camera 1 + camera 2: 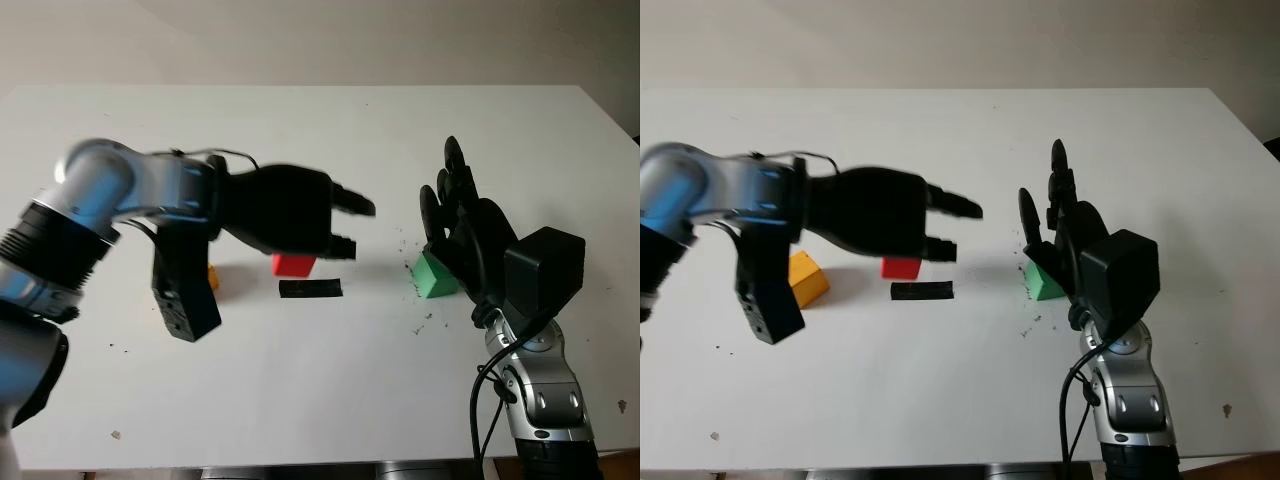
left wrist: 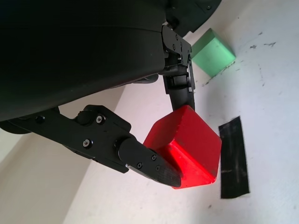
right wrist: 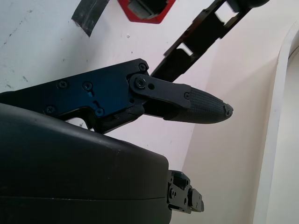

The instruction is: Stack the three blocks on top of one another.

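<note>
My left hand [image 1: 338, 228] hangs over the middle of the table, shut on the red block [image 1: 293, 264]. In the left wrist view the red block [image 2: 189, 147] sits pinched between two black fingers [image 2: 149, 161], just above the table. The green block [image 1: 435, 275] lies to the right, with my right hand [image 1: 447, 190] open and upright near it, held well above the table. An orange block [image 1: 806, 277] rests on the table to the left, under my left forearm.
A strip of black tape [image 1: 310, 288] is stuck to the white table [image 1: 320, 400] just in front of the red block. The table's far edge meets a wall. Small dark specks lie around the green block.
</note>
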Robot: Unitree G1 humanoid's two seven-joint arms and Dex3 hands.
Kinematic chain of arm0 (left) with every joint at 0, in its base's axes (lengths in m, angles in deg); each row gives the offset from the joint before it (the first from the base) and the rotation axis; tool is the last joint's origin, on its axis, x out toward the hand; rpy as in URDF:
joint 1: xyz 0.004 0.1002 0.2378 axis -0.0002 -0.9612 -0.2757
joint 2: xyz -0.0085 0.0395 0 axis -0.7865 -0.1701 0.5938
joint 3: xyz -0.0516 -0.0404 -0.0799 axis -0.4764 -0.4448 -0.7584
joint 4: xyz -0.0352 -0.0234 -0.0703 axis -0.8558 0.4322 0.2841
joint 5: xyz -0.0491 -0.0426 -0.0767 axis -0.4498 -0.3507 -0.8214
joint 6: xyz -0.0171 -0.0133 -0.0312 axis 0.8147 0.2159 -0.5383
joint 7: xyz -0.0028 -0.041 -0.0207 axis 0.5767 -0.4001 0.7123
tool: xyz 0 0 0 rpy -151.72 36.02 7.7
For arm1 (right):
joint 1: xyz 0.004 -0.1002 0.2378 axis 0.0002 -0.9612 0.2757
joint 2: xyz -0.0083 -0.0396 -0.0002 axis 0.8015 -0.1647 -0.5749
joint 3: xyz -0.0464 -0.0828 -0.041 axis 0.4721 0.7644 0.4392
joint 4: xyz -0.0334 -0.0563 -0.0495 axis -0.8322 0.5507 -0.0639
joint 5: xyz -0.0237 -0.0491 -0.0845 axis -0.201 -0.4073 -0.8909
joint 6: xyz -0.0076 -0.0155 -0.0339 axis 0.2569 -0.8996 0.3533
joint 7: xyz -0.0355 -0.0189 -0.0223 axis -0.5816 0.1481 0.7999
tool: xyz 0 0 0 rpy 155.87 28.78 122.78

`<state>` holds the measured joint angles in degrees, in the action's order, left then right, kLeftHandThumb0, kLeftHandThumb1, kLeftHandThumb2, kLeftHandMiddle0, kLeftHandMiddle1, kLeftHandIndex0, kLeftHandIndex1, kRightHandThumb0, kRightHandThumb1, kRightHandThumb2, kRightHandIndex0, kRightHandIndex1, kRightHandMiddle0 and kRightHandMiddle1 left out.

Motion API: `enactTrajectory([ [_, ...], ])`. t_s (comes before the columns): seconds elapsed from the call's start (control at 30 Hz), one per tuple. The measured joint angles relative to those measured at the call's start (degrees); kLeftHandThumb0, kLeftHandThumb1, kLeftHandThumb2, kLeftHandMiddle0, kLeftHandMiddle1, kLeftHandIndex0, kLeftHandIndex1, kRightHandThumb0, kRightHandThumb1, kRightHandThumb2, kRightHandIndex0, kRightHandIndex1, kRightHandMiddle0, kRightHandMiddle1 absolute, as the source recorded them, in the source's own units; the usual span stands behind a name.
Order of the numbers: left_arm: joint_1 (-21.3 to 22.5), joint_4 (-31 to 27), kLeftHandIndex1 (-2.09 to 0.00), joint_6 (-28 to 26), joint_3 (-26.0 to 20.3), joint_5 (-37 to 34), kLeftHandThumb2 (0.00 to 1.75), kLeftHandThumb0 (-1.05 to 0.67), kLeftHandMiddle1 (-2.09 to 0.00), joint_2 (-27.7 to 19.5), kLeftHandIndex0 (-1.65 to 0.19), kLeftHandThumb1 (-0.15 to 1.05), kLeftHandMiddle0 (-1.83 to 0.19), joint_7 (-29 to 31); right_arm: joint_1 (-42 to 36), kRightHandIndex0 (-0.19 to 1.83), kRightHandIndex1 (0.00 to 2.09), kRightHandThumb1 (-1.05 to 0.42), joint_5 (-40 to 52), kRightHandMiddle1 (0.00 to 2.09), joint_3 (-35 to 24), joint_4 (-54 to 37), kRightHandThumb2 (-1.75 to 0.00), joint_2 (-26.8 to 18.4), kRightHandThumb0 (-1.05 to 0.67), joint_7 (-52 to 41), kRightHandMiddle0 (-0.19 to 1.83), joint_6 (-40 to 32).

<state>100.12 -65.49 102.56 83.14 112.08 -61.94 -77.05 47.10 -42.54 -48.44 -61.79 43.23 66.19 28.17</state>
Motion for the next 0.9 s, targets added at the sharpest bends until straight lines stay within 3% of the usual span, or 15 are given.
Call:
enactTrajectory([
  [0.13, 0.0, -0.1, -1.47, -1.5, 1.0, -2.0, 0.05, -0.38, -0.06, 1.5, -0.36, 0.94, -0.25, 4.9, 0.0, -0.19, 0.0, -1.05, 0.0, 0.0, 0.0, -0.1, -0.64, 0.0, -0.75, 0.0, -0.19, -0.2],
  [0.43, -0.3, -0.1, -1.52, -3.5, 2.8, -2.6, 0.05, -0.36, -0.07, 4.1, -0.36, 0.93, -0.26, 6.1, 0.0, -0.19, 0.0, -1.05, -0.2, 0.0, -0.1, -0.5, -0.66, 0.0, -0.74, 0.2, -0.19, -0.4],
  [0.9, -0.4, 4.0, -1.64, -5.2, 5.9, 1.2, 0.06, -0.37, -0.05, 4.7, -0.36, 0.97, -0.24, -3.7, -0.9, -0.19, 0.0, -1.05, -0.1, 0.0, -0.6, -1.3, -0.65, 0.0, -0.72, -0.2, -0.19, -0.4],
])
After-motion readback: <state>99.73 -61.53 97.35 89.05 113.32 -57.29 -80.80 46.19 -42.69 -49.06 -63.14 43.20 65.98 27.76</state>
